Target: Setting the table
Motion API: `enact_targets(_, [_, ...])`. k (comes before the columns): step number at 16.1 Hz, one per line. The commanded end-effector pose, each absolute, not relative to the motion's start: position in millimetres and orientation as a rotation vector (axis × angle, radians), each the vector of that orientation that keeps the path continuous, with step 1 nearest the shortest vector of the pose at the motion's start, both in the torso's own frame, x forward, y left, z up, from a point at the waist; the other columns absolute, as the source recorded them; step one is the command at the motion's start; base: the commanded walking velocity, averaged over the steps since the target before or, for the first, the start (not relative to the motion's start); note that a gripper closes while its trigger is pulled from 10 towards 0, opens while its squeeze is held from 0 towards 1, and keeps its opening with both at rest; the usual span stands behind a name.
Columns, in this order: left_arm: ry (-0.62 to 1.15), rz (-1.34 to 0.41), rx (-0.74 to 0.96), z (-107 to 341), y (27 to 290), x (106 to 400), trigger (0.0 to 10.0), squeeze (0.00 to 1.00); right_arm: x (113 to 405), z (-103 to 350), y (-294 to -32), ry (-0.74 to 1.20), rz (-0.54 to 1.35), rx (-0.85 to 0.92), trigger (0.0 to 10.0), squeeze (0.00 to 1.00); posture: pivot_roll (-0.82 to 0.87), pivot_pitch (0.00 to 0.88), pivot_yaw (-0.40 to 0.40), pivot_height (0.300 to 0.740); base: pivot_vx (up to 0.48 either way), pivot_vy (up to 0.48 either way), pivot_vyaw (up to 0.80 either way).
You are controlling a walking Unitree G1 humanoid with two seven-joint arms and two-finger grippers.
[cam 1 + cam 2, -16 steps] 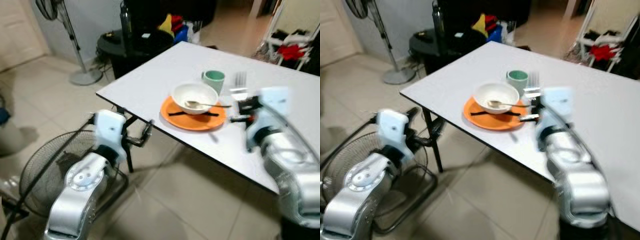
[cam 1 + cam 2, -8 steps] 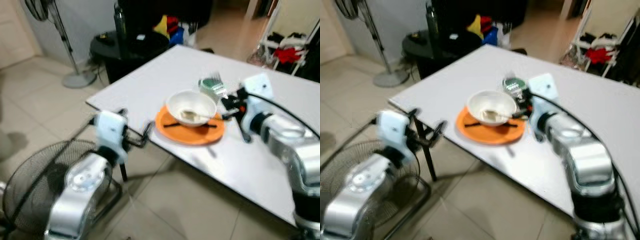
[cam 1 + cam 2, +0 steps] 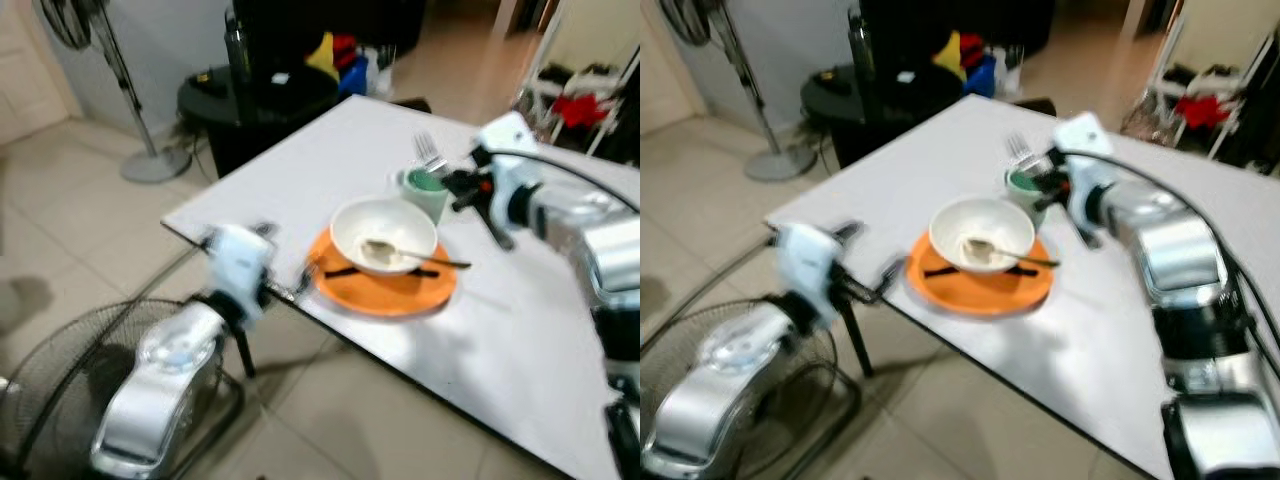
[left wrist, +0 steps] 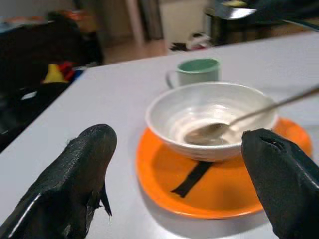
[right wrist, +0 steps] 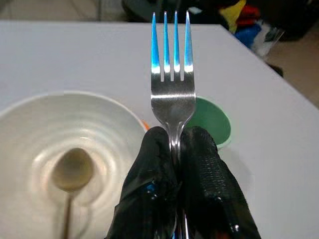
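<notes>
Jaws of the right gripper (image 5: pixel 174 144) pinch a fork (image 5: pixel 172 74) above the cup (image 3: pixel 427 190); left gripper (image 4: pixel 179 174) gapes wide before the bowl (image 4: pixel 212 117) and plate (image 4: pixel 224 191).

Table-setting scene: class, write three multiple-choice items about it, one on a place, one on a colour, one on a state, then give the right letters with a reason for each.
1. Where does the white bowl sit?
A. on the orange plate
B. on the floor
C. inside the green mug

2. What colour is the plate?
A. blue
B. orange
C. black

3. What is the right end effector doing?
A. hanging open
B. gripping the spoon
C. gripping a fork

Answers:
1 A: the bowl rests on the plate on the white table.
2 B: its rim shows orange around the bowl.
3 C: the black fingers pinch the fork's handle, tines pointing away, above the mug; the spoon lies in the bowl.
</notes>
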State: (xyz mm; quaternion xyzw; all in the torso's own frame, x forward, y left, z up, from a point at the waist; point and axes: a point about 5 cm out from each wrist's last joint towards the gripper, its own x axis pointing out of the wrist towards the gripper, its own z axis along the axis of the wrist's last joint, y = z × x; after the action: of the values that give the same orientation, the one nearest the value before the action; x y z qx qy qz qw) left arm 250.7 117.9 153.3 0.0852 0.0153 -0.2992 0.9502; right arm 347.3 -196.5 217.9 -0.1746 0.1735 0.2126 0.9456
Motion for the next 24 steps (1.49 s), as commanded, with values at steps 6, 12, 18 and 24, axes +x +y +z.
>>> enact_targets(6, [0.052, -0.812, 0.241, 155.3, 118.3, 259.3, 10.0, 0.00, 367.9, 200.6, -181.6, 0.461, 0.649, -0.428, 10.0, 0.00, 0.08, 0.000, 0.054, 0.740, 0.000, 0.000, 0.00])
enact_targets(12, [0.079, -0.907, 0.251, 151.4, 113.9, 254.5, 10.0, 0.00, 378.7, 182.3, -174.3, 0.537, 0.686, -0.442, 10.0, 0.00, 0.08, 0.000, 0.064, 0.740, 0.000, 0.000, 0.00])
enact_targets(18, [0.113, -0.977, 0.271, 147.5, 112.1, 249.6, 10.0, 0.00, 381.7, 166.5, -168.9, 0.618, 0.746, -0.486, 10.0, 0.64, 0.11, 0.000, 0.054, 0.740, 0.000, 0.000, 0.00])
enact_targets(24, [0.106, -0.970, 0.278, 149.3, 113.8, 251.1, 10.0, 0.00, 387.2, 173.0, -165.7, 0.582, 0.726, -0.469, 10.0, 1.00, 0.11, 0.000, 0.057, 0.740, 0.000, 0.000, 0.00])
